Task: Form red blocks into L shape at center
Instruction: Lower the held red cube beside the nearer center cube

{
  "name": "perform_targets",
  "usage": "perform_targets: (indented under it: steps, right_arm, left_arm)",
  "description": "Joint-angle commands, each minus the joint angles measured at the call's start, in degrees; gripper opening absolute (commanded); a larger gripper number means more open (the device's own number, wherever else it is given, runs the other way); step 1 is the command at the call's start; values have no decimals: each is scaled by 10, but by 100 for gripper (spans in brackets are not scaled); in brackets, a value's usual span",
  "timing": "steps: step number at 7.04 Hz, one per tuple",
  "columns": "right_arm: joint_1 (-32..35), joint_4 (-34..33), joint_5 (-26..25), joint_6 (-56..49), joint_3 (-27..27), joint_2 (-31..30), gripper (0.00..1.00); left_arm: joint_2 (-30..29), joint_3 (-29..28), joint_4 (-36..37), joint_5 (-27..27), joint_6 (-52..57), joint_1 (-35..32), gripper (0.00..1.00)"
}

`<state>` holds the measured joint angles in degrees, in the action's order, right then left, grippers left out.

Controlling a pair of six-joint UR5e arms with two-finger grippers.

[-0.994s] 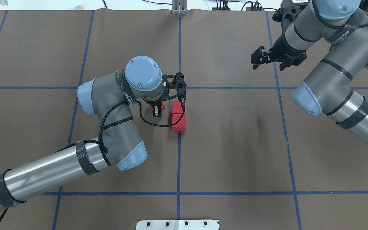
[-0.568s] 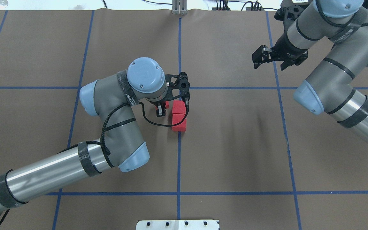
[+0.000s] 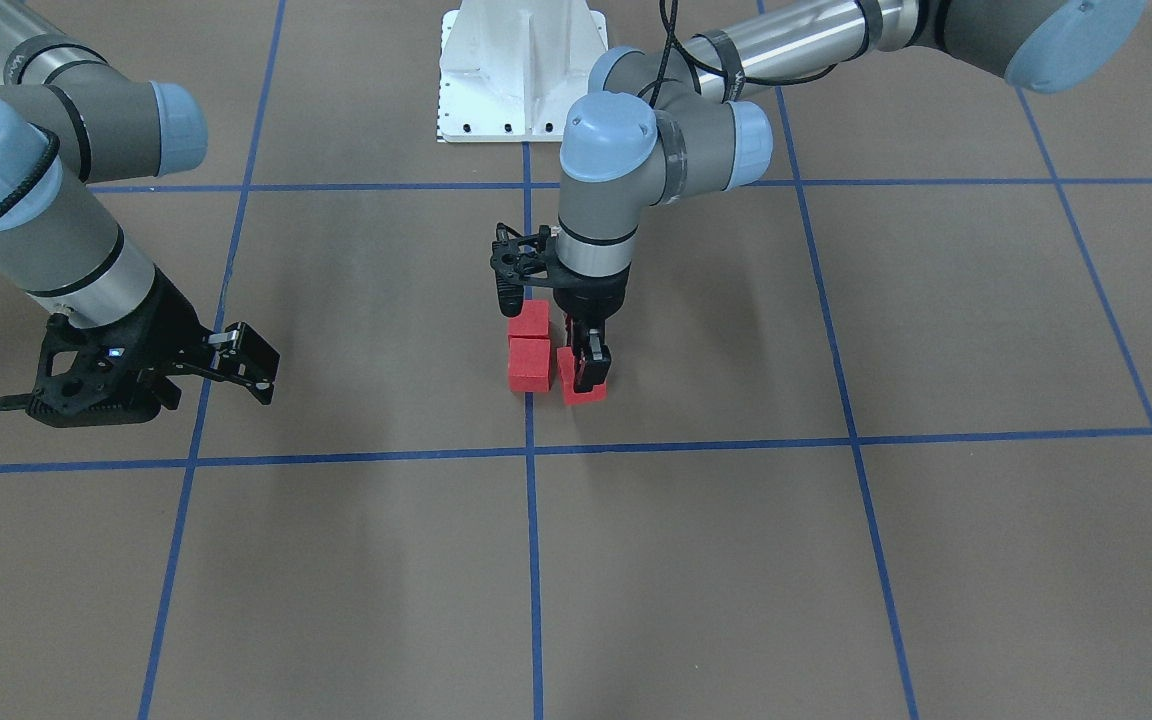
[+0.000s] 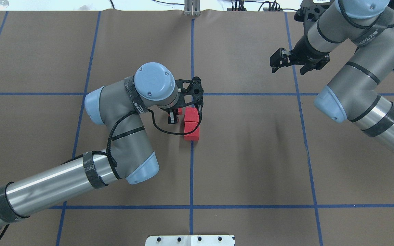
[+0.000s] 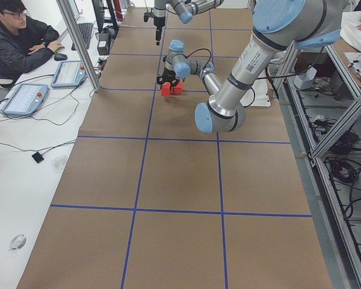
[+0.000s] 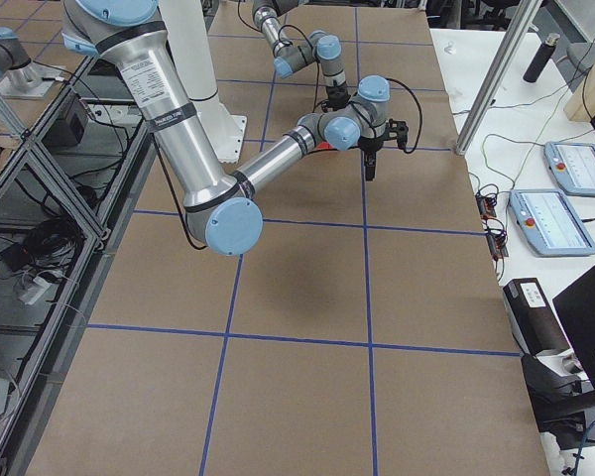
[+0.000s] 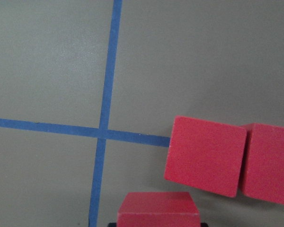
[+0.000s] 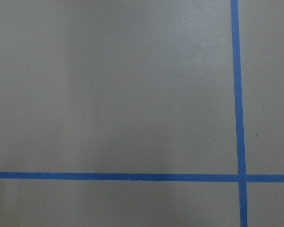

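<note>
**While the Left Gripper Held One Block, Two Lay on the Line**

When we looked down at the brown floor, we saw two red blocks lying on the middle blue line. They touched each other and made a short row along the line, close to where it crossed another blue line. The third block was in the left gripper. Its jaws were squeezed tight on that block from two sides. We saw this block just beside the row, next to the block that lay farther from the robot, with a thin gap between them. We could not tell if it touched the floor. The right gripper hung well off to the side, over the floor near another blue line. Its jaws were apart and held nothing.
</note>
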<state>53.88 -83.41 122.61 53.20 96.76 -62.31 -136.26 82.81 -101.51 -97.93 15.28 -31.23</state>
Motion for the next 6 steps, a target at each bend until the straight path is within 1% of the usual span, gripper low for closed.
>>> perform_targets:
  steps: [1,3,4,5,6]
  right_arm:
    - [0,0,0,0,-1,0,99]
    - [0,0,0,1,-1,0,99]
    - [0,0,0,1,-1,-1,99]
    - [0,0,-1,1,0,-2,99]
    - [0,0,-1,1,0,-2,99]
  left_arm:
    - [-1,-5,3,-9,88,-7,0]
    - [-1,-5,7,-45,92,-23,0]
    - [-1,-5,25,-69,88,-30,0]
    - [-7,-5,65,-79,77,-31,0]
    - [-10,-5,75,-79,75,-30,0]
